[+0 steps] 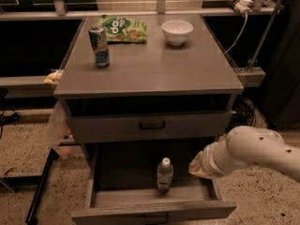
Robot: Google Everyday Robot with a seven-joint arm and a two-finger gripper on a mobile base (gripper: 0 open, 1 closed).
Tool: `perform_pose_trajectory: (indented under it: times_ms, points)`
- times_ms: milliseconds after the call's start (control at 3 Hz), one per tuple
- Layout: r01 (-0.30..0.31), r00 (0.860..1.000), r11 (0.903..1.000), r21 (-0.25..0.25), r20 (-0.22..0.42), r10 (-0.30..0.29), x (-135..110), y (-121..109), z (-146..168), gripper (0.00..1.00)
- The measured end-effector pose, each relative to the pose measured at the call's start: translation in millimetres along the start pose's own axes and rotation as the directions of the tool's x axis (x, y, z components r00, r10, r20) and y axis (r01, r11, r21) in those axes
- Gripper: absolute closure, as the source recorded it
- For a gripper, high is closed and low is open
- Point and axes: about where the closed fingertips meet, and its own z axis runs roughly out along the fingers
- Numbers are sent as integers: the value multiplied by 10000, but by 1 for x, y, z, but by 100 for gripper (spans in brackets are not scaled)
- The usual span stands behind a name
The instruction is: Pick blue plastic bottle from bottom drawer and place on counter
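The blue plastic bottle [164,175], clear with a white cap, stands upright in the open bottom drawer [108,198], near the middle front. The gripper [199,166] is at the end of the white arm [253,153], at the drawer's right side, to the right of the bottle and apart from it. Only its yellowish end shows past the arm. The counter [154,71] is the grey top of the cabinet above.
On the counter stand a blue-red-silver can [99,46] at the left, a green snack bag [123,29] at the back and a white bowl [177,32]. The upper drawer [152,125] is slightly open. A cable and post stand at the right.
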Motion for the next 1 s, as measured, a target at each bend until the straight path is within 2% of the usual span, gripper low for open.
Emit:
perform_pose_trajectory:
  times_ms: [333,667,1000]
  points:
    - [-293,9974,9988,397,667,266,11,-10,34,81]
    - [-492,9913,9968,633,1254,409,13,-16,53,58]
    - [-700,9815,9958,588,1822,583,10,-18,66,35]
